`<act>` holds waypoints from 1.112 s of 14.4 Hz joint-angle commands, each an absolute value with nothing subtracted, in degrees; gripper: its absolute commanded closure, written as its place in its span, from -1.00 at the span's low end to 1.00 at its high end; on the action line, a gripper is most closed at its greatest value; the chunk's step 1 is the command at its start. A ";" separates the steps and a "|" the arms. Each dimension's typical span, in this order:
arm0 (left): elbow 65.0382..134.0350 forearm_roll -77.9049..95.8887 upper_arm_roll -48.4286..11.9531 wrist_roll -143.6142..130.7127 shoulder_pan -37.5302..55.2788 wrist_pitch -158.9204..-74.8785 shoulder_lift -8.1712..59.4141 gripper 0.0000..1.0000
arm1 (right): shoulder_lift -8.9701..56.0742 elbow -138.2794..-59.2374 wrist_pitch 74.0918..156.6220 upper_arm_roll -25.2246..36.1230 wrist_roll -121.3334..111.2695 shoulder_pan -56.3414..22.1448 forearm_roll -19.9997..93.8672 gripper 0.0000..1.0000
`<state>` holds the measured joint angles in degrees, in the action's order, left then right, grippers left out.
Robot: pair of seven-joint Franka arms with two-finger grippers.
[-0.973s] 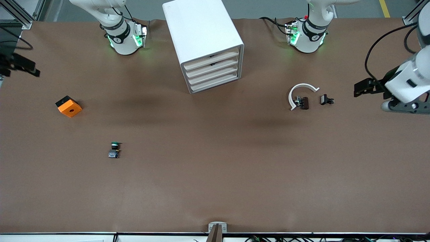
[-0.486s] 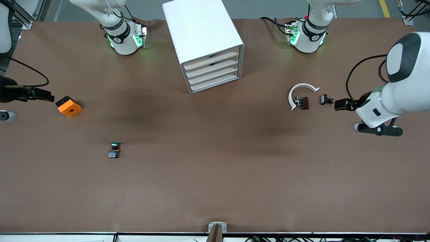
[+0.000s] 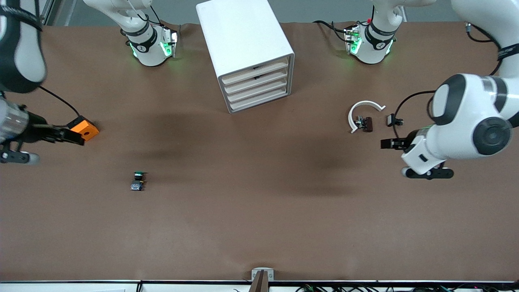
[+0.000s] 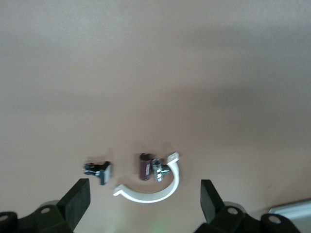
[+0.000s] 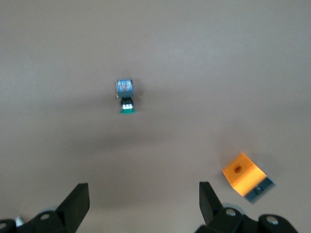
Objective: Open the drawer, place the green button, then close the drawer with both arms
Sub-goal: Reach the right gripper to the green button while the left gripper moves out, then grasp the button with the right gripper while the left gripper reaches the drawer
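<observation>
The white cabinet stands between the arm bases. Its four beige drawers are all shut, and the drawer is the lowest. The button, with a green cap and black-grey body, lies on the table toward the right arm's end; it also shows in the right wrist view. My right gripper is open and empty, over the table beside the orange block. My left gripper is open and empty, over the table beside the white C-shaped ring.
The orange block with a hole also shows in the right wrist view. Two small black parts lie by the ring, which the left wrist view shows too. The brown table is bare near the camera.
Both arms have swung in from the table's ends. The left gripper moved toward the ring and small parts; the right gripper came in beside the orange block. Nothing on the table moved.
</observation>
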<state>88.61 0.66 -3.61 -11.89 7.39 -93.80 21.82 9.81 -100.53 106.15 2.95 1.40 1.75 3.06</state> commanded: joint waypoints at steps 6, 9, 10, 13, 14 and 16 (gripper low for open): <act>83.76 9.48 -3.60 -38.72 13.44 -92.64 27.24 -1.00 | 20.47 -105.21 125.49 3.25 7.20 -4.21 4.13 -1.00; 83.67 14.92 -3.60 -48.92 15.20 -90.80 29.17 -1.00 | 24.25 -105.21 131.03 3.25 7.21 -4.39 3.96 -1.00; 83.58 17.20 -3.60 -52.09 15.21 -90.53 30.05 -1.00 | 25.48 -105.21 132.44 3.25 7.21 -4.39 3.87 -1.00; 82.27 24.33 -3.69 -61.14 15.38 -90.44 32.95 -1.00 | 28.64 -105.29 136.31 3.25 7.03 -4.39 3.69 -1.00; 82.18 26.26 -3.69 -64.04 15.90 -89.83 33.92 -1.00 | 29.09 -105.29 137.36 3.25 7.03 -4.39 3.60 -1.00; 82.18 28.55 -3.69 -68.18 16.61 -87.90 34.98 -1.00 | 30.32 -105.29 138.60 3.25 6.86 -4.39 3.34 -1.00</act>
